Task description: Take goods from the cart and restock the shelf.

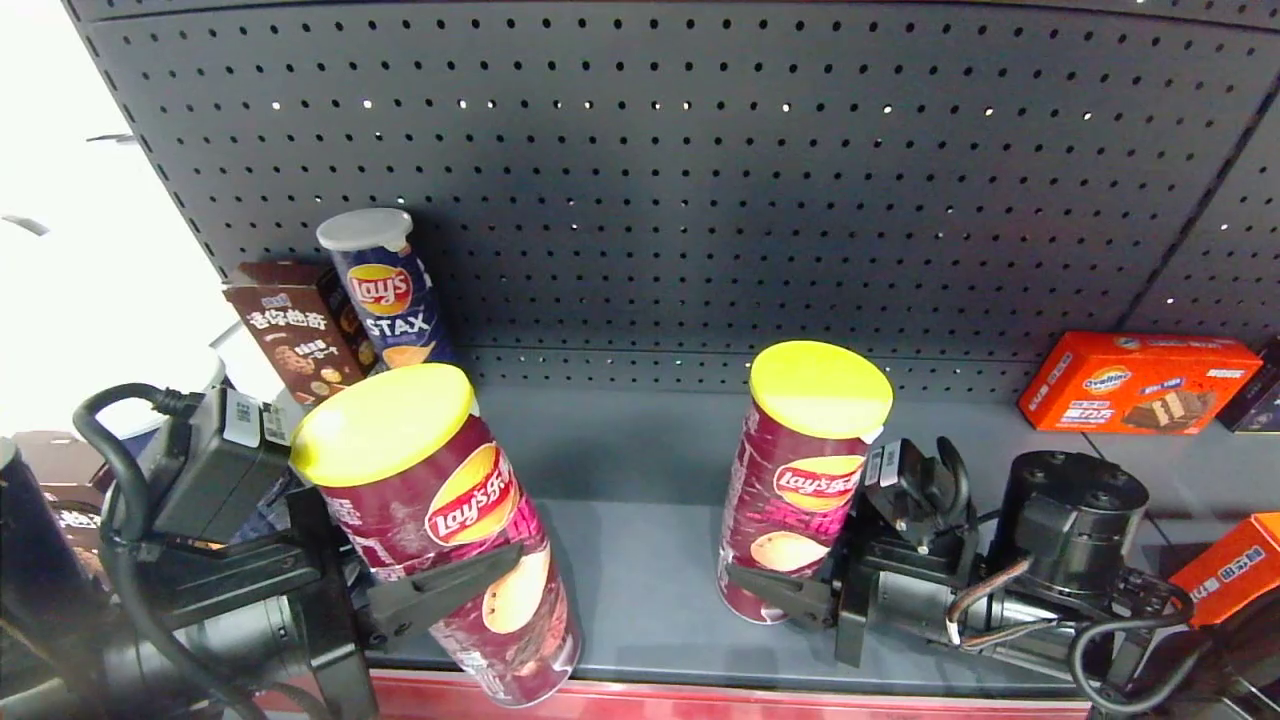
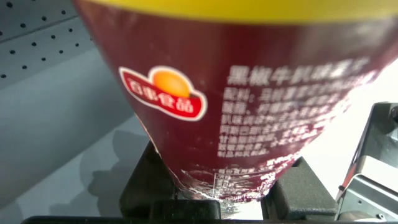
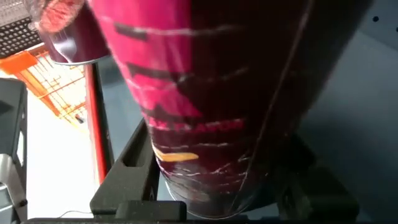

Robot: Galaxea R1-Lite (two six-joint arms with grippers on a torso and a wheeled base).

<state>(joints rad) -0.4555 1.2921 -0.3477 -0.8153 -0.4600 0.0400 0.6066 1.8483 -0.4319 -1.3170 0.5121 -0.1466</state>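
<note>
Maroon chip can (image 1: 470,510), yellow lid on, tilts clamped in my left gripper (image 1: 440,585) at the shelf (image 1: 640,540) edge; my right gripper (image 1: 790,575) grips its lidded twin (image 1: 815,480) upright.

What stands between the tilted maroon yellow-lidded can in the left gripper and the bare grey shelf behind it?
Nothing visible does. The tilted maroon can in the left gripper has bare grey shelf directly behind its base; the dark blue can and brown box stand at the back left.
</note>
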